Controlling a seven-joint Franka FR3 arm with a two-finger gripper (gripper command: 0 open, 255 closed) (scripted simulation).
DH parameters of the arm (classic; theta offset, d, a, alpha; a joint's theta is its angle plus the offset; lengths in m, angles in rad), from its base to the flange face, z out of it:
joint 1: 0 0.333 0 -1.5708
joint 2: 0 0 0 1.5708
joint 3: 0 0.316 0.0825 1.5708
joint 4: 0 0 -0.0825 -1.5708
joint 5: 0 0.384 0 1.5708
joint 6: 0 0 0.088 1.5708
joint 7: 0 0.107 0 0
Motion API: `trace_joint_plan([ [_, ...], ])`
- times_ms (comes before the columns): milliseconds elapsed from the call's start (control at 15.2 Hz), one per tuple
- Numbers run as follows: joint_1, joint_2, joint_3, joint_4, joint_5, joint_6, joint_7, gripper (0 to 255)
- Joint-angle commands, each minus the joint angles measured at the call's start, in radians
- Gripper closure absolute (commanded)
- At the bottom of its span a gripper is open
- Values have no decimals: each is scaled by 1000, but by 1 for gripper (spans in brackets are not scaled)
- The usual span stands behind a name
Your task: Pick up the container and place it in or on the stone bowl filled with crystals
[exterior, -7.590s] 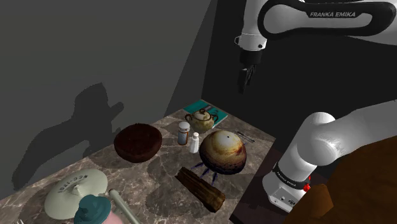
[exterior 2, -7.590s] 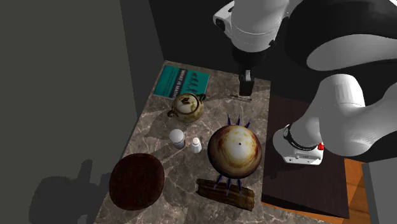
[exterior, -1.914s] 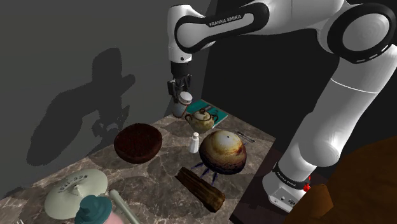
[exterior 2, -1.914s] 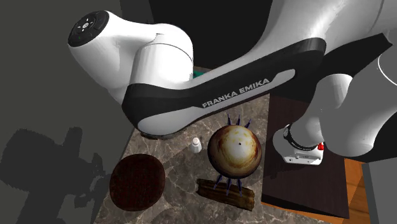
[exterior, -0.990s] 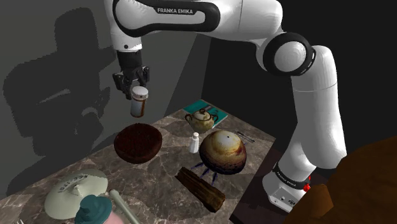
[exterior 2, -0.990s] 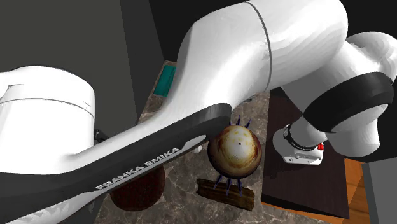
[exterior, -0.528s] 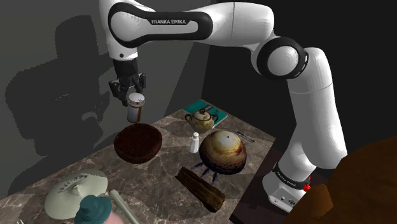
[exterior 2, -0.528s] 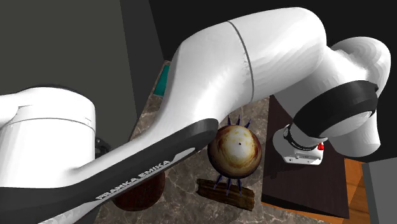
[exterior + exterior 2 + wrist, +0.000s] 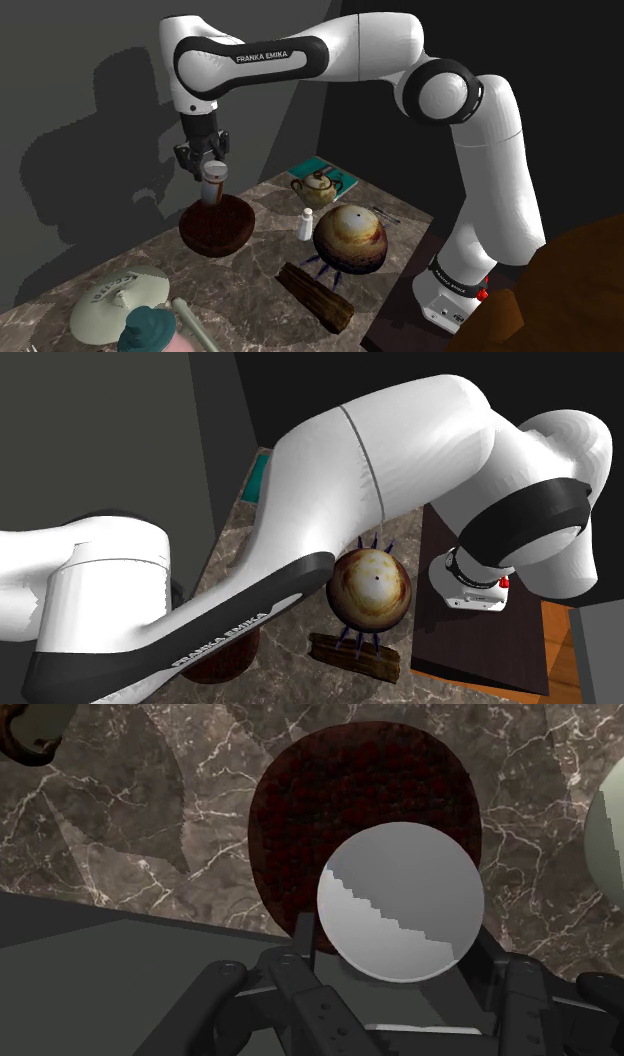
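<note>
Over the last second the gripper (image 9: 205,167) has carried the container (image 9: 214,185) almost straight down. It hung a little higher above the bowl (image 9: 215,226); now it is right over the bowl, its base at or just above the rim. Whether it already touches the filling cannot be told from the shoulder view. The gripper's fingers pinch the container near its cap, and in the wrist view they clasp it from both sides, with its pale round end face (image 9: 400,901) overlapping the near part of the bowl (image 9: 340,794). By this reading the carry is nearly finished: what remains is a short descent, if any, and then the release. The container is a small upright cylinder with an amber-brown body and a pale cap, smooth and probably light. The bowl is round, shallow and dark reddish-brown, and its inside looks coarse and grainy, so the container could settle crooked or tip there. The counter (image 9: 250,292) is brown veined marble. Beyond the bowl stand a glossy teapot (image 9: 318,187) and a little white bottle (image 9: 306,224), then a mottled ball (image 9: 349,238) on dark spikes and a rough log (image 9: 315,297).
</note>
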Motion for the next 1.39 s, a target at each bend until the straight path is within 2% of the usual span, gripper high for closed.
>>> trace_joint_plan([
  [0,-2,1,-1,-24,-1,26,-1,255],
  [330,-4,11,-3,-68,-3,80,0,255],
  [792,-4,12,-3,-67,-3,79,0,255],
  [858,-4,12,-3,-67,-3,79,0,0],
  [1188,-4,11,-3,-68,-3,80,0,0],
  [1320,-1,12,-2,2,-2,12,-2,0],
])
